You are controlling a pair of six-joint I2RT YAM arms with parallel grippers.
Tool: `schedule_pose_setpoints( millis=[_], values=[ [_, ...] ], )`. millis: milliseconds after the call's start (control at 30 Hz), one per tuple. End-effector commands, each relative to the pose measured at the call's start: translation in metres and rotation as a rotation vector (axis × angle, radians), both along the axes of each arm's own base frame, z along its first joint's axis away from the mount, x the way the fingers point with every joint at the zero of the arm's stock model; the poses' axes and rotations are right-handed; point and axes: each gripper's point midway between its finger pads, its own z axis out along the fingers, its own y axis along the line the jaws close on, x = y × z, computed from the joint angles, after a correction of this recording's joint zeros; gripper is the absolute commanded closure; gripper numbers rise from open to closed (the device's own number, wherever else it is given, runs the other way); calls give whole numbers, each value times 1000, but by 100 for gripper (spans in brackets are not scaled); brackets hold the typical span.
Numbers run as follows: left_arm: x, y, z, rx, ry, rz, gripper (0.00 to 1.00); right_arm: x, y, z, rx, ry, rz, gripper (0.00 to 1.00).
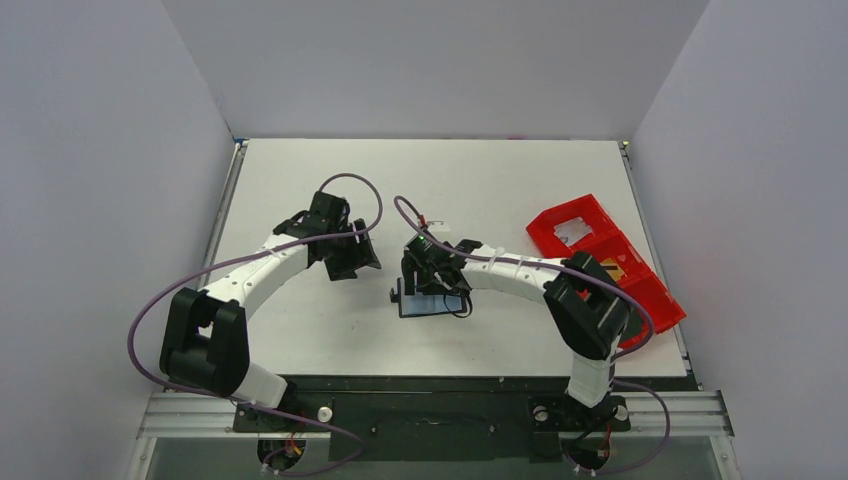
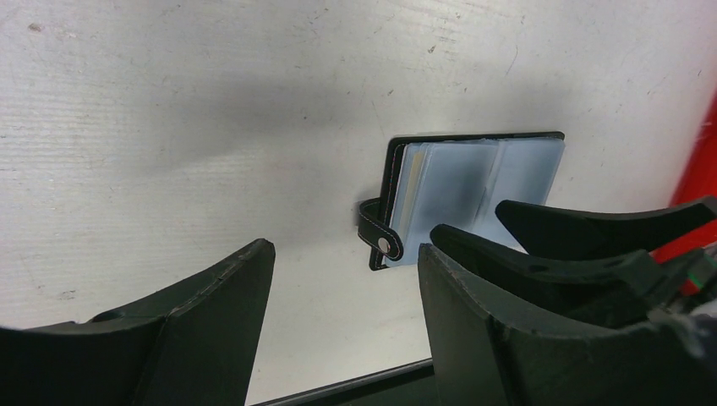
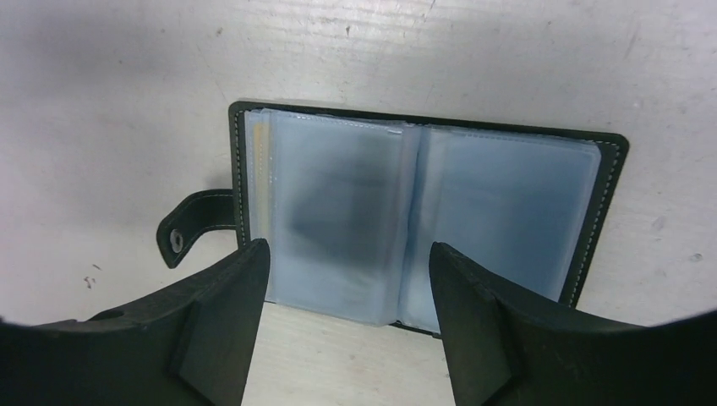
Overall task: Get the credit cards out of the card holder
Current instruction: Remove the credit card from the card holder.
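The card holder [image 1: 432, 303] lies open and flat on the table, with blue-grey clear sleeves up and its black closing tab [image 3: 188, 227] sticking out to the left. A pale card edge [image 3: 258, 169] shows inside the left sleeves. My right gripper [image 3: 347, 249] is open and empty, just above the holder's near edge, over its left half. My left gripper [image 2: 345, 249] is open and empty, to the left of the holder [image 2: 473, 182] and apart from it. In the top view the left gripper [image 1: 358, 260] is left of the right gripper [image 1: 430, 282].
A red plastic compartment tray [image 1: 600, 262] lies at the table's right edge with small items in it; its edge shows in the left wrist view [image 2: 697, 169]. The right gripper's fingers [image 2: 583, 233] reach into the left wrist view. The table's near edge [image 2: 355, 389] is close below.
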Motion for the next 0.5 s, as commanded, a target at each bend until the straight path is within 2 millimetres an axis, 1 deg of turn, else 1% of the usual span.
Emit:
schedule_pose_setpoints(
  millis=[0, 133, 367, 467],
  values=[
    [3, 0, 14, -23, -43, 4, 39, 7, 16, 5, 38, -26, 1, 36],
    [3, 0, 14, -27, -42, 2, 39, 6, 16, -4, 21, -13, 4, 38],
    [3, -2, 10, -36, -33, -2, 39, 2, 7, -17, -47, -2, -3, 45],
    [3, -3, 11, -38, -34, -3, 39, -1, 5, -20, -78, 2, 5, 46]
  ],
)
